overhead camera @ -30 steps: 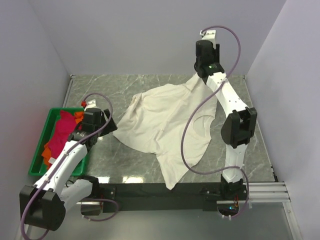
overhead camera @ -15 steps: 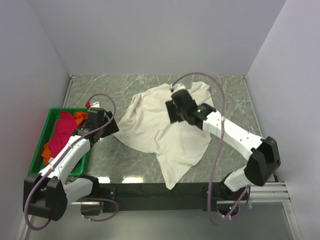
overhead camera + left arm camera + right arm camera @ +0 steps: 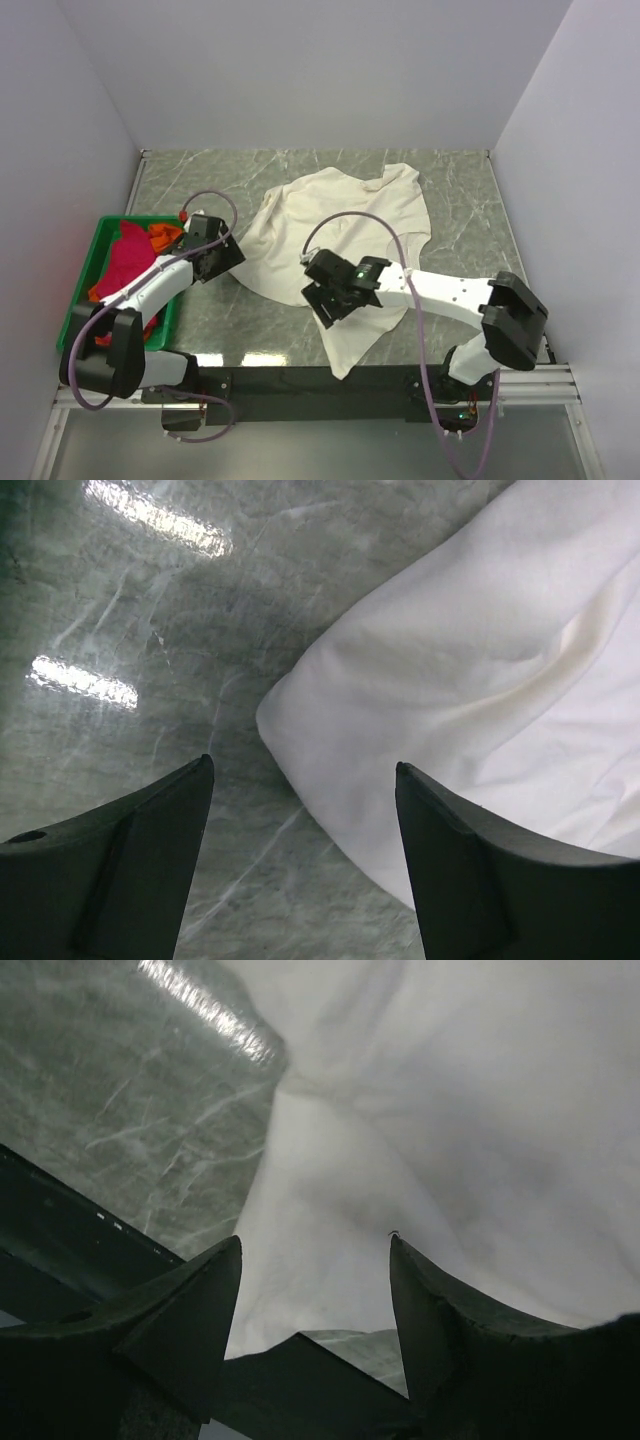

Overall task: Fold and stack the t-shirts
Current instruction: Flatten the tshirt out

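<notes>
A large cream t-shirt (image 3: 340, 225) lies crumpled and spread across the marble table, one corner hanging toward the front edge. My left gripper (image 3: 228, 262) is open just above the table at the shirt's left edge (image 3: 330, 740), nothing between its fingers. My right gripper (image 3: 322, 300) is open and hovers low over the shirt's lower part (image 3: 400, 1160), empty. A crimson-pink shirt (image 3: 122, 262) and an orange shirt (image 3: 160, 236) lie bunched in the green crate (image 3: 82, 290) at the left.
Grey walls close in the table on the left, back and right. A black rail (image 3: 300, 380) runs along the front edge. Bare marble (image 3: 470, 200) shows right of the shirt and at the back left.
My right arm has swung from the shirt's far collar down to its lower left part, letting the cloth go. My left gripper has moved slightly right toward the shirt's left edge.
</notes>
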Robot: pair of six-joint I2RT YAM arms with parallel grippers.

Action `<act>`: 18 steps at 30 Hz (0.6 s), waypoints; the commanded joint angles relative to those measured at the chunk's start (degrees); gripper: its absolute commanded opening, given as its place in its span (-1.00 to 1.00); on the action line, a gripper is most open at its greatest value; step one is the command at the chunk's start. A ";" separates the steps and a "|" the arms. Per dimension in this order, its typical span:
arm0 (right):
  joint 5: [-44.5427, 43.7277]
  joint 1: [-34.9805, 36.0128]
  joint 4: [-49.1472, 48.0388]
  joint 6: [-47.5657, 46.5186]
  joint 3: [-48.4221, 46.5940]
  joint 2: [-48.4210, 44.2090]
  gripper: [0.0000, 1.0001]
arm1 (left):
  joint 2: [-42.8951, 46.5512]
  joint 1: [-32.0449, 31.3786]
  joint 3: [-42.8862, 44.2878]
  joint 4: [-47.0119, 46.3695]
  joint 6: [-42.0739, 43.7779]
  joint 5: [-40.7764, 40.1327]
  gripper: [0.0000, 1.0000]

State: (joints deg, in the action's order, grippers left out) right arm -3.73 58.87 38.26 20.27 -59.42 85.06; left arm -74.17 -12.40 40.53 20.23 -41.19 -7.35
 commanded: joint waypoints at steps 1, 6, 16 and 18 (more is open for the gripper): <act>1.87 3.26 1.64 0.39 -2.89 3.00 0.36 | -0.97 -0.43 -0.80 -4.05 -3.81 -0.64 0.56; 2.94 5.99 3.57 -1.02 -4.65 9.42 0.36 | -1.85 -0.87 -1.95 -6.16 -5.74 -2.05 0.44; 1.44 8.28 4.37 -1.20 -5.97 15.23 0.11 | -6.94 -3.94 -2.48 -8.36 -7.32 -3.01 0.18; 1.09 8.19 4.28 -1.20 -5.45 14.79 -0.07 | -7.65 -4.56 -2.39 -8.45 -7.85 -3.98 0.08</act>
State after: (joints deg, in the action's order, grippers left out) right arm -1.21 66.76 41.74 19.29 -63.13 100.33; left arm -81.21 -15.94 38.48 13.98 -47.55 -9.37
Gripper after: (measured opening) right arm 0.488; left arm 0.551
